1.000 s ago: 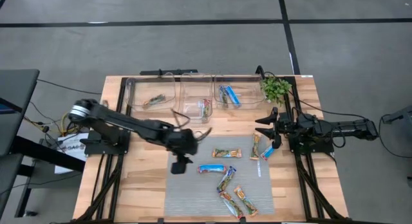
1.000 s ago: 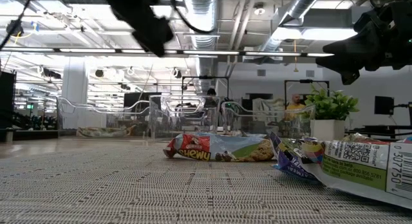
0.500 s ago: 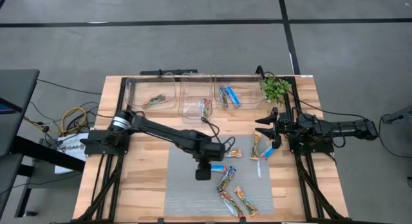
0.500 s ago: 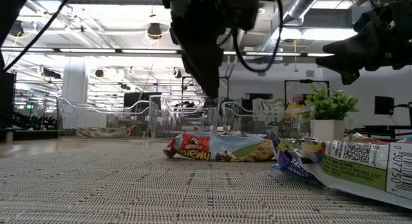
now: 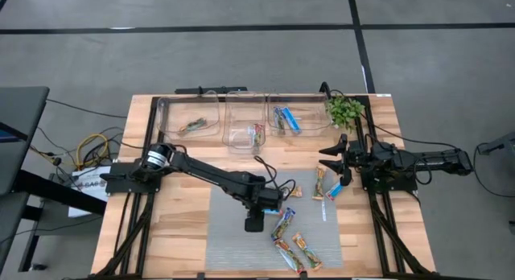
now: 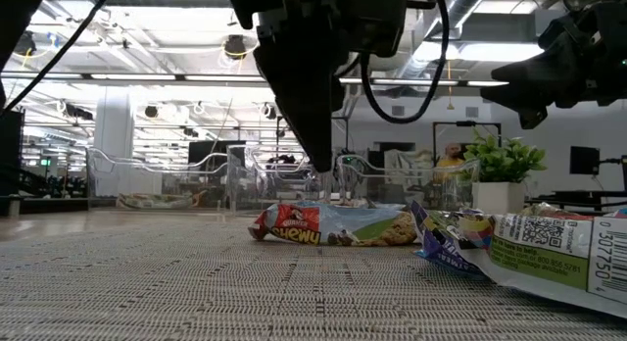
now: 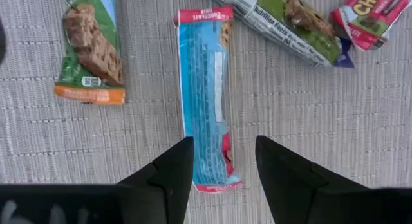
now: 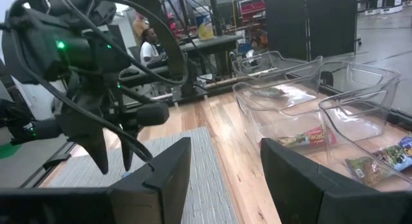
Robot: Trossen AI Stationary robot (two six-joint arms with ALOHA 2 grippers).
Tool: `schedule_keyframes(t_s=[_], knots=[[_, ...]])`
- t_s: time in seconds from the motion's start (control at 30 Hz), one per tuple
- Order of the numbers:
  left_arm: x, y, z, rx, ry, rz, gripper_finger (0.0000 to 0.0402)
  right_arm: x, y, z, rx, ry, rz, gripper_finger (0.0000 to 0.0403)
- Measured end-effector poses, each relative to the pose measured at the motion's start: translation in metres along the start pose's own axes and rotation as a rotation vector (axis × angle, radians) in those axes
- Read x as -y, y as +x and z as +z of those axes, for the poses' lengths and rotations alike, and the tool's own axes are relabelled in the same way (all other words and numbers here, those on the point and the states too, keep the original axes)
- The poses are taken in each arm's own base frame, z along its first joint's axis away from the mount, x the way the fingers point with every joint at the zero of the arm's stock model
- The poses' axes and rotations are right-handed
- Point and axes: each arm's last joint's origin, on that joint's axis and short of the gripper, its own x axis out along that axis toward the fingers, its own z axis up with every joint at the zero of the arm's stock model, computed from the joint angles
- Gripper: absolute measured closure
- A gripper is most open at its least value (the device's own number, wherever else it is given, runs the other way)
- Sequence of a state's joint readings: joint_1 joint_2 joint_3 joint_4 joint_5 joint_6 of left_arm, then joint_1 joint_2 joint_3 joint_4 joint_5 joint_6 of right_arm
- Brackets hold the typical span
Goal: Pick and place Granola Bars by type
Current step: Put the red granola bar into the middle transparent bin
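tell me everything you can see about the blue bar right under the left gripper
The long, flat bright blue wrapped granola bar has a shiny wrapper with a red band at one crimped end and pale print along its length. It looks sealed and lies flat on the grey woven mat, apart from the neighbouring green and orange bar. The left gripper hovers above one end with its jaws open, straddling it; its far end touches another green bar.

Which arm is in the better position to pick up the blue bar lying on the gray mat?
The left. Its hand hangs right over the blue bar, open, one finger on each side of the bar's end. The right hand waits at the table's right edge, near the plant, farther from that bar.
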State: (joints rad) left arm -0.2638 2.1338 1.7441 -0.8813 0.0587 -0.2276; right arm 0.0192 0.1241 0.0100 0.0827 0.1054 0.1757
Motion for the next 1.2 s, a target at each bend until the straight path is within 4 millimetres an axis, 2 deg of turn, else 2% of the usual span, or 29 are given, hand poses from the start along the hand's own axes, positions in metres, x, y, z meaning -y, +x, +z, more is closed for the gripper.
schedule_keyframes(t_s=[0.17, 0.43, 0.63, 1.0, 1.1, 1.2], knots=[[0.001, 0.023, -0.004, -0.048, 0.006, 0.002, 0.0242, 0.0, 0.0, 0.0, 0.0, 0.0, 0.0, 0.0223], [0.007, 0.044, -0.006, -0.063, 0.024, 0.021, 0.0242, 0.0, 0.0, 0.0, -0.002, 0.0, 0.0, 0.022], [0.006, 0.044, -0.006, -0.056, 0.026, 0.059, 0.0256, 0.0, 0.0, 0.0, -0.003, 0.0, -0.001, 0.0223], [0.007, 0.043, -0.006, -0.051, 0.028, 0.062, 0.0375, 0.0, 0.0, -0.001, -0.007, -0.001, -0.001, 0.0222], [0.008, 0.039, -0.006, -0.044, 0.028, 0.06, 0.0379, 0.0, 0.0, -0.001, -0.007, -0.001, -0.001, 0.0222], [0.008, 0.024, -0.002, -0.018, 0.026, 0.053, 0.0368, 0.0, 0.0, -0.001, -0.007, -0.001, -0.001, 0.0221]])
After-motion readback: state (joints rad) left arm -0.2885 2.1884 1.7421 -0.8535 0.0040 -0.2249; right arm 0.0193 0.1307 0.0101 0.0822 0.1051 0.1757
